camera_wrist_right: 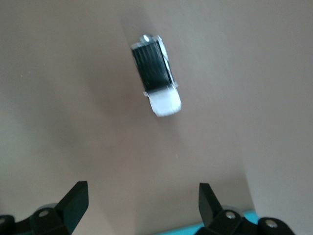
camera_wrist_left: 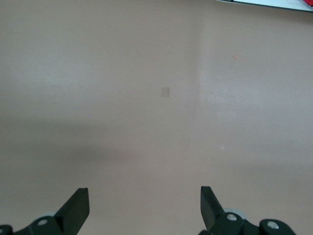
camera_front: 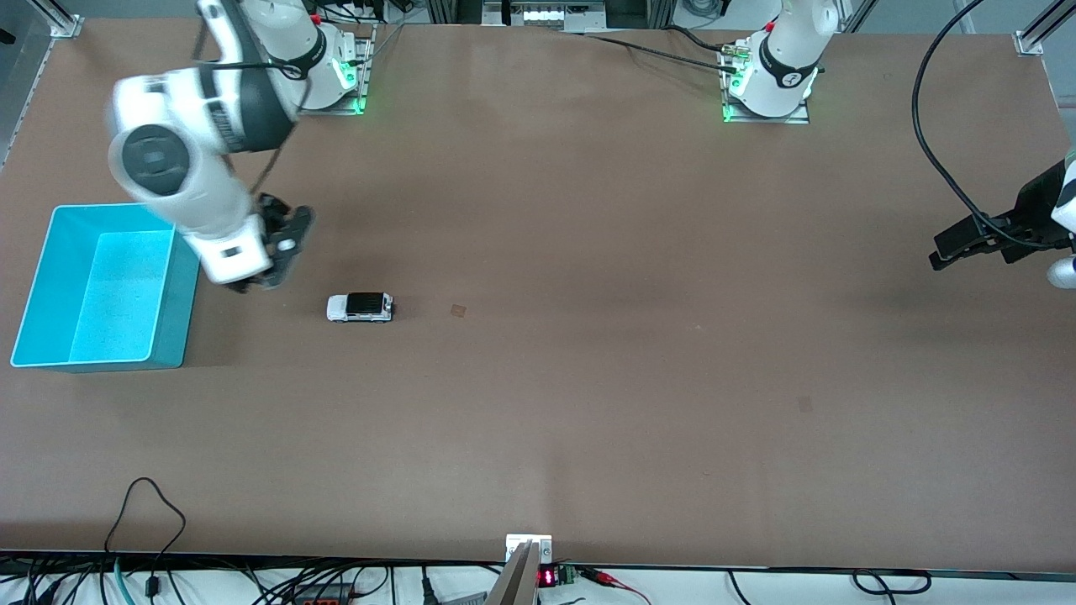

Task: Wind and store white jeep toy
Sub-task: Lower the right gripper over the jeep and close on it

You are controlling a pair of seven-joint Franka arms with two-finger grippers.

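White jeep toy point(camera_front: 361, 307), tiny, black roof panel, sits on brown counter point(camera_front: 588, 353) just ahead of right tool point(camera_front: 271, 252), between it and counter's middle. Right tool wide open, empty, beside turquoise plastic bin point(camera_front: 168, 328). Left tool point(camera_front: 967, 245) wide open, empty, waiting. Risk: off-centre closing nudges toy, wheels roll it away.

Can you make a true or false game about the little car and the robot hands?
1. The white jeep toy sits on the table. True.
2. The jeep is inside the turquoise bin. False: it is on the table beside the bin.
3. The right gripper is holding the jeep. False: it is open, empty, in the air between bin and jeep.
4. The left gripper is open over bare table at the left arm's end. True.
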